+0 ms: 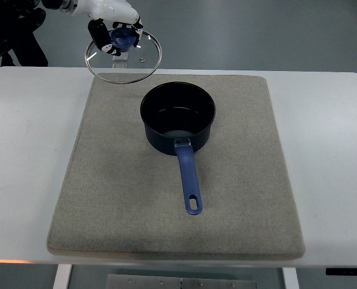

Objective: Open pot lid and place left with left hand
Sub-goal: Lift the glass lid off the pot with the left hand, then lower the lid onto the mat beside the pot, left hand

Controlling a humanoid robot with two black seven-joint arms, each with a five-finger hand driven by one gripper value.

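A dark blue saucepan [177,117] stands uncovered on the grey mat [106,180], its blue handle [189,180] pointing toward the near edge. The glass lid [143,63], with a metal rim and a blue knob [121,40], hangs tilted in the air up and to the left of the pot, over the mat's far left corner and the table's back edge. My left hand [115,27], white with dark fingers, comes in from the top left and is shut on the knob. The right arm does not show.
The mat covers most of a white table [27,150], with bare strips at left and right. A dark object [15,36] stands beyond the table's far left corner. Grey floor lies behind the table.
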